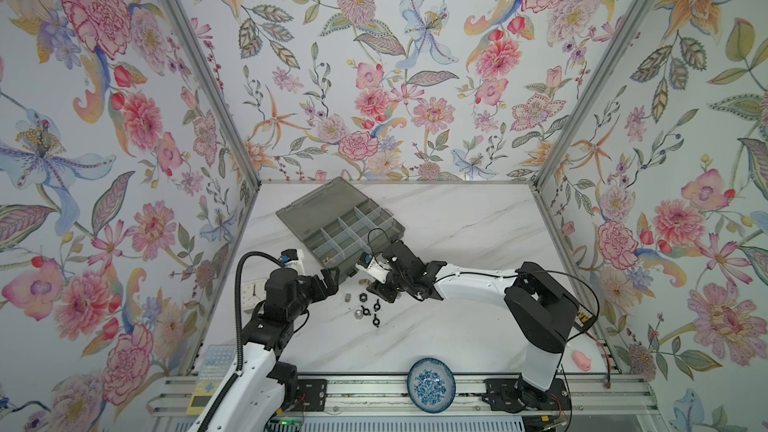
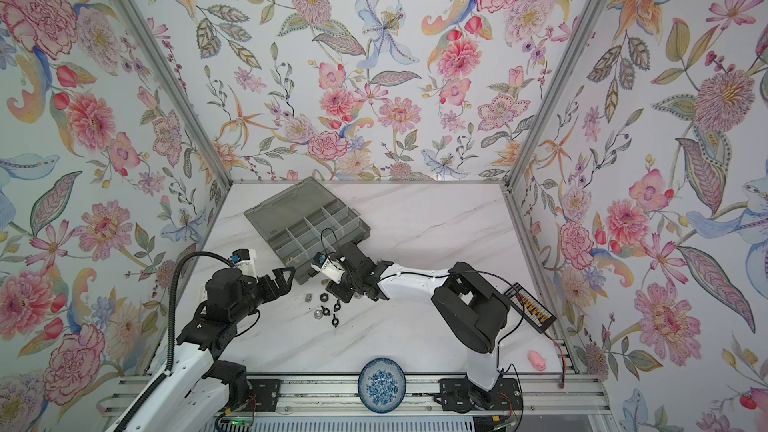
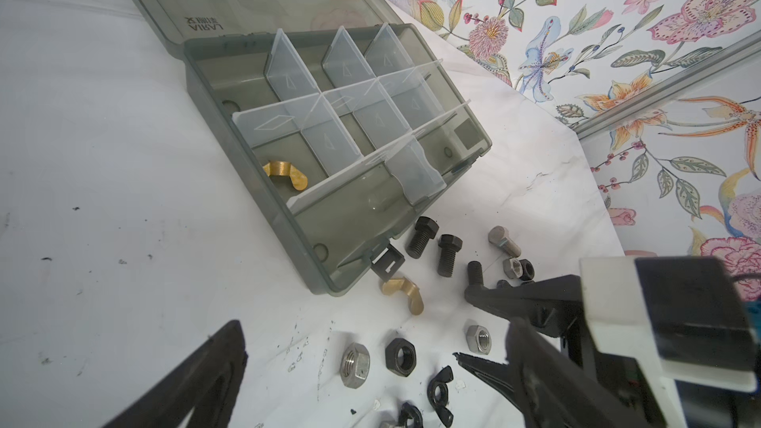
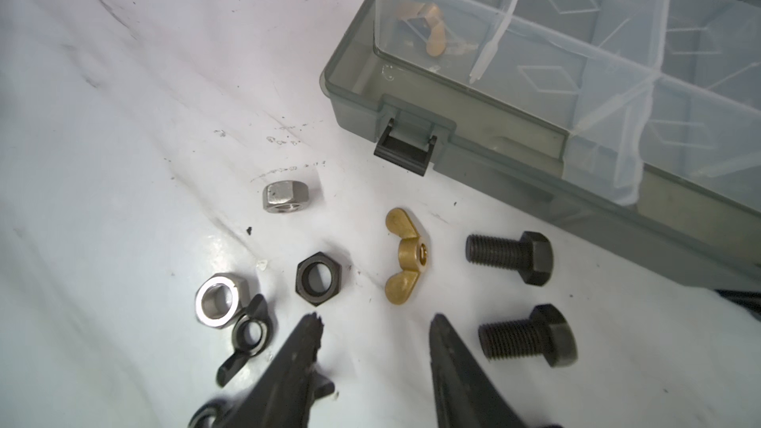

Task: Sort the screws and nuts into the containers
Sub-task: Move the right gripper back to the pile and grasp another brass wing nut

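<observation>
A brass wing nut lies flat on the counter, just ahead of the right arm's jaws. These stand partly open over bare counter and hold nothing. Two black bolts lie just beside the nut, toward the organizer box, whose black latch hangs down near it. A second brass wing nut rests in an end compartment, one row back from the latch wall.

On the other side of the jaws, a black hex nut lies alone, while a silver hex nut touches a black wing nut.

Only the left wrist view shows the silver bolt and a third black bolt, which is partly hidden by a right-arm finger.

In both top views the right arm covers every bolt, and only hex nuts and wing nuts show in front of it. The left arm's jaws are wide open and empty, just beside the box's near corner.

The box sits askew with its lid laid back toward the rear wall. Bare counter stretches to its right, and also between the loose parts and the blue-and-white dish at the front edge.
</observation>
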{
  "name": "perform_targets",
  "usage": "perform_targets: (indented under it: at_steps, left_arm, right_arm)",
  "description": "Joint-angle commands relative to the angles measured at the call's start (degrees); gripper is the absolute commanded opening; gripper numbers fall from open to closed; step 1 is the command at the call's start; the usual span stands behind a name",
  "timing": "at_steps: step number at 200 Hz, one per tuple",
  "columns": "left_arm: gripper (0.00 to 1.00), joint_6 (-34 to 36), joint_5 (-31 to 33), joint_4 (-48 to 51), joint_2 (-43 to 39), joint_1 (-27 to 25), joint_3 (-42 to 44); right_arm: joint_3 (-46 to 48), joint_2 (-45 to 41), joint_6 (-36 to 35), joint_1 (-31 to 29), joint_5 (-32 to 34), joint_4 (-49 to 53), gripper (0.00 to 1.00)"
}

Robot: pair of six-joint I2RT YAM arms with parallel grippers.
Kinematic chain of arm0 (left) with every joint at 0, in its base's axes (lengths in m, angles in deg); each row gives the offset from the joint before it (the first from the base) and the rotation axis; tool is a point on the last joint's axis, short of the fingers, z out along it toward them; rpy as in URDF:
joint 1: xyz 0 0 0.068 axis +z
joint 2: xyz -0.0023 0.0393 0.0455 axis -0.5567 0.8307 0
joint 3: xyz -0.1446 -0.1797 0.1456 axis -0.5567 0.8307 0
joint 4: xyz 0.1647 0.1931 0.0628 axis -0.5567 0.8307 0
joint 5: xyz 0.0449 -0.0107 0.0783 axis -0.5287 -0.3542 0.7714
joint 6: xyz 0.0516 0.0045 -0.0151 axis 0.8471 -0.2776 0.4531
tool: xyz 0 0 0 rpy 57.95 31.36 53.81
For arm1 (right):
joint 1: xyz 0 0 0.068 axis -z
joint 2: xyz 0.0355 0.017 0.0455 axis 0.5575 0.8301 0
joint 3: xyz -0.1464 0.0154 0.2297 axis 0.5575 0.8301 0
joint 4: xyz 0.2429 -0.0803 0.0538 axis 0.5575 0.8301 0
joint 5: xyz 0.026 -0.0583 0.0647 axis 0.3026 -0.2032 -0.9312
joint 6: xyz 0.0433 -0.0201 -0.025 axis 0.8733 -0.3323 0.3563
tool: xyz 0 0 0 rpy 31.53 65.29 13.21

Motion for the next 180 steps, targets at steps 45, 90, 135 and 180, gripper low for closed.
perform_targets:
  at_steps: [45,90,135,180]
  left_arm:
    - [0.99,-0.2,-1.2,-1.1,0.4,0.8,0.2]
    - [0.99,0.1,-0.8,-0.6,-0.3,0.8,0.4]
    - [0.99,0.3,-1.1,-0.8,-0.1,0.8,0.4]
    - [0.99,0.7,-1.0,-0.9,-0.4,0.8,0.3]
  right_arm:
    - [1.2,2.9,-2.0,-0.3,2.2,-7.0,0.41]
    - [0.6,5.4,-1.5,-0.9,4.0,-8.9,0.37]
    - [0.5,6.9,-0.8,-1.0,5.2,-10.8,0.34]
    - [-0.7,8.8,-0.5,-1.1,5.7,-11.1,0.33]
